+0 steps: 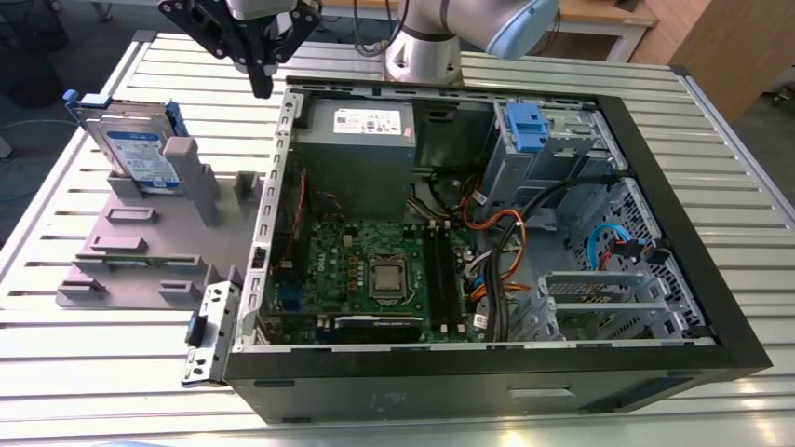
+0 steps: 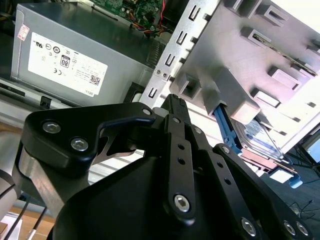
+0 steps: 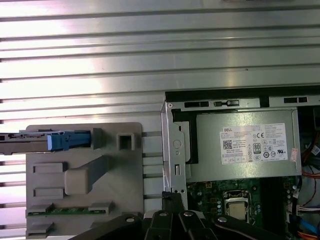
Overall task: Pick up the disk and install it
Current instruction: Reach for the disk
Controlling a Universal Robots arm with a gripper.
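On the slatted metal surface, at the exterior view's left, the disk stands on edge in a grey holder whose post hides its lower corner. An open computer case lies beside it, with wooden furniture far behind. Over the case's far corner the hand hangs pressed together, empty, its arm cut off.

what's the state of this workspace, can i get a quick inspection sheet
surface: slatted metal table
job's things: disk upright in grey holder; open computer case beside it
clutter: nothing seen
grippers: gripper shut, empty, hanging between disk and case, touching neither
cables: orange, blue and black cables inside case
surroundings: wooden furniture at the exterior view's right
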